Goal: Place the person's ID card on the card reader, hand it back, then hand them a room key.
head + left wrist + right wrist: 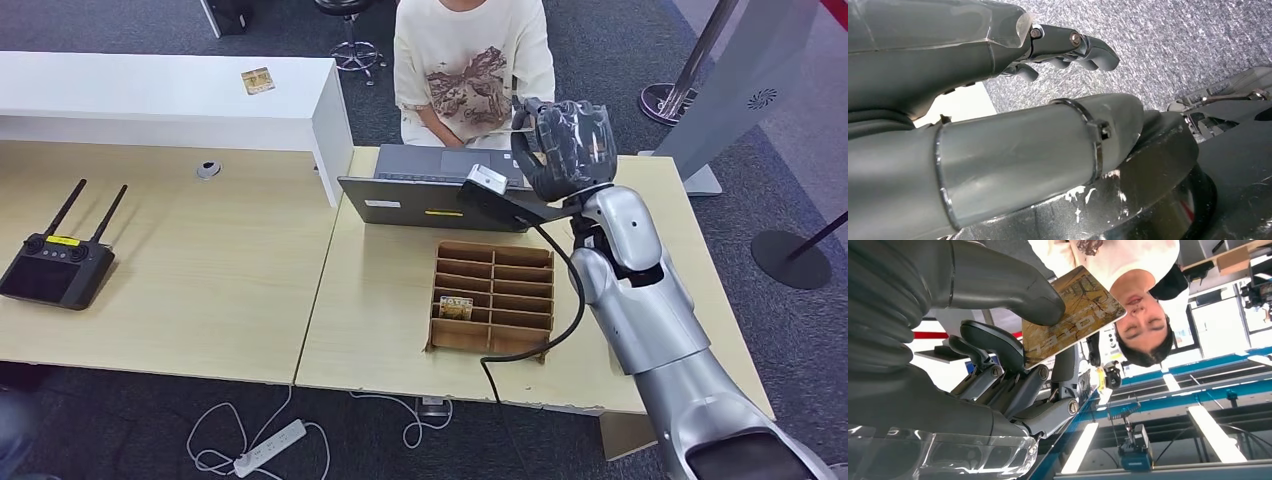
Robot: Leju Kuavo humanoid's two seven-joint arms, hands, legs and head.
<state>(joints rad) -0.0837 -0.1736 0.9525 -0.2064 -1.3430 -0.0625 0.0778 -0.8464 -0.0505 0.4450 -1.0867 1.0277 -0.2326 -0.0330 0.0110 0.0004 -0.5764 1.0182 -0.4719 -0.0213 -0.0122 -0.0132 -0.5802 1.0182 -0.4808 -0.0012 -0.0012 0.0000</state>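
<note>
My right hand (565,145) is raised over the far edge of the desk, in front of a seated person in a cream T-shirt (470,60). Its thumb and fingers pinch a brown room key card (1073,315) printed "HOTEL", held out toward the person. The person's hands (445,125) stay low near their lap, apart from the card. A cardboard slotted box (493,330) on the desk holds another key card (456,307). A grey laptop-like device (410,195) lies between the box and the person. My left hand (1068,47) hangs over grey carpet, fingers apart, holding nothing.
A small brownish card (257,80) lies on the white raised counter (150,90) at the back left. A black remote with two antennas (55,265) sits on the left desk. A black cable (560,300) runs from my right wrist past the box. Stanchion bases (790,258) stand at the right.
</note>
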